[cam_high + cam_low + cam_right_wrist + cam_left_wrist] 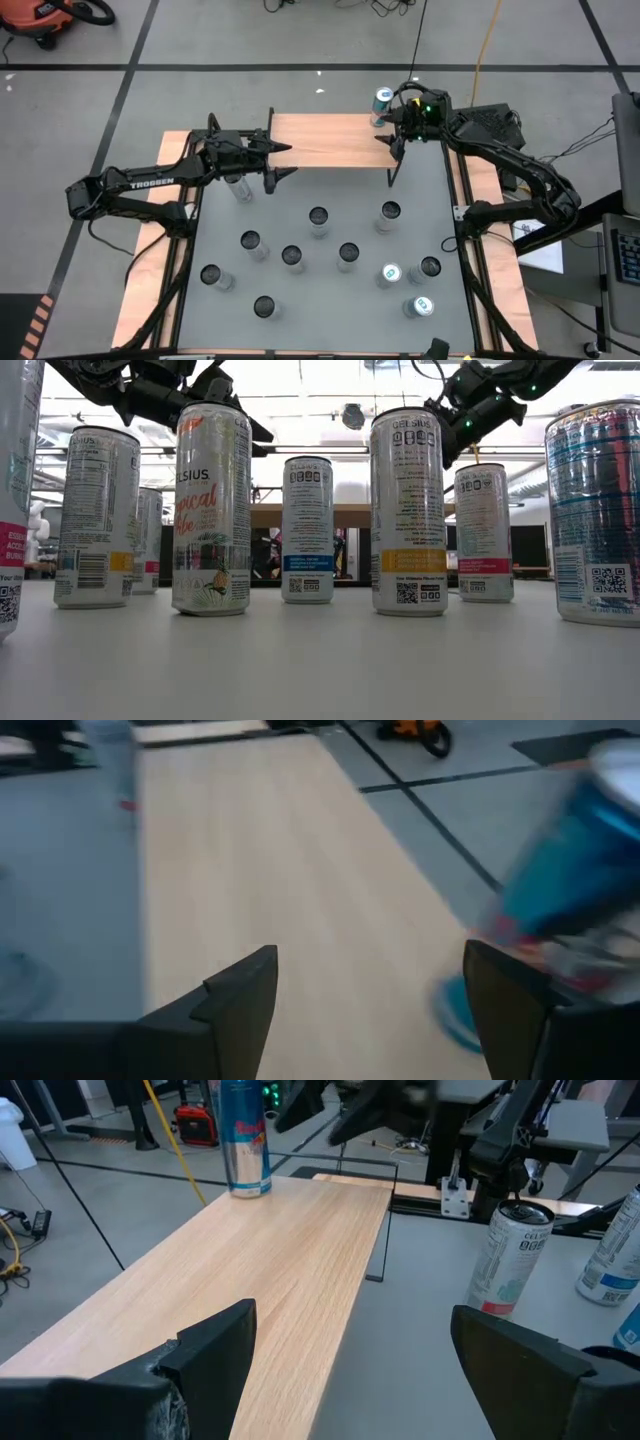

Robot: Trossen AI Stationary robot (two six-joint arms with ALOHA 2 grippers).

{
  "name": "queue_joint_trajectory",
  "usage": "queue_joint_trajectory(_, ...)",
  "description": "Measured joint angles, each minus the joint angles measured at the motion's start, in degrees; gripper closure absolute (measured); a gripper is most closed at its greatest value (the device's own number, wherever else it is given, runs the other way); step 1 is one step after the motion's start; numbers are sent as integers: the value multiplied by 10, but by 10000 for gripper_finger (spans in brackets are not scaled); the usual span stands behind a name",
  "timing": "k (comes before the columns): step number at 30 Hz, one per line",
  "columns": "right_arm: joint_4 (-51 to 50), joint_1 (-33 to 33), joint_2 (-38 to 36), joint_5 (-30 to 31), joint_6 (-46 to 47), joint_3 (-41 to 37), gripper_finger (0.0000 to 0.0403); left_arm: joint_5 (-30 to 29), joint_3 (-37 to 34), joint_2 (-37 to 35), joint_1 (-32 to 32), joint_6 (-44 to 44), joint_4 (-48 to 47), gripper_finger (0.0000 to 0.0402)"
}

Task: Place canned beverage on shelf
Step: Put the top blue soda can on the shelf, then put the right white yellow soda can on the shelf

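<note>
From table height, you saw a row of tall cans (211, 510) standing upright on the grey table (320, 670), their labels and codes readable, with both arms reaching in above them; that low view hid the shelf almost entirely. Looking straight down, you saw what the low view could not: about a dozen cans scattered across the table (320, 290), most showing dark tops and two toward the right showing pale ones, and beyond them the shelf (330, 140), a light wood plank lying across the table's far end. Your left gripper (280, 160) hung over the shelf's left part with its fingers spread wide and nothing between them, a can (238, 185) just beneath the arm. Your right gripper (393, 160) sat at the shelf's right end, fingers likewise spread and empty. The canned beverage (382, 103), blue and silver with a pale top, stood upright on the shelf's far right corner, just beside the right gripper. Past the left gripper's parted fingers (215, 1355), you saw the same blue can (245, 1135) at the plank's far end. The right wrist camera showed it (575, 870) blurred, close beside the open fingers (240, 995).
</note>
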Motion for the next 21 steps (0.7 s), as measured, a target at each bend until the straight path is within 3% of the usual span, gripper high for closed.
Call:
queue_joint_trajectory(7,-13,113,-32,16,44,0,149,0,0,0,0,0,6,72)
queue_joint_trajectory(21,-31,414,-36,257,138,0,149,0,0,0,-17,-15,-7,72)
